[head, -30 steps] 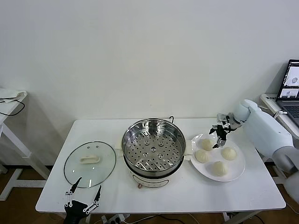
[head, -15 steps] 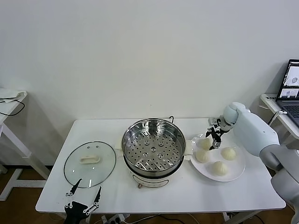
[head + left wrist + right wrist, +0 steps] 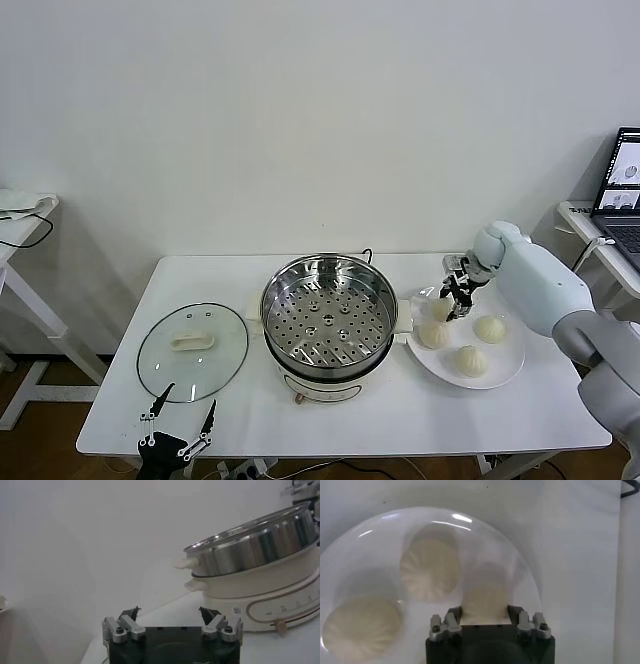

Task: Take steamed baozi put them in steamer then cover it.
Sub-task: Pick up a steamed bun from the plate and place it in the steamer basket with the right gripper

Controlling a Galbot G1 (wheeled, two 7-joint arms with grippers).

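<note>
The right end effector (image 3: 455, 293) clasps one pleated cream-white bun (image 3: 485, 597) on the flat white plate (image 3: 505, 365); the shiny steel steamer (image 3: 328, 312) is empty, glass lid (image 3: 192, 351) on the bench, left end effector (image 3: 180, 425) released

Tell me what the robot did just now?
The right gripper came down onto the plate and closed its fingers around the far-left baozi. The other three baozi, the steamer, the cover and the open left gripper stayed put.
</note>
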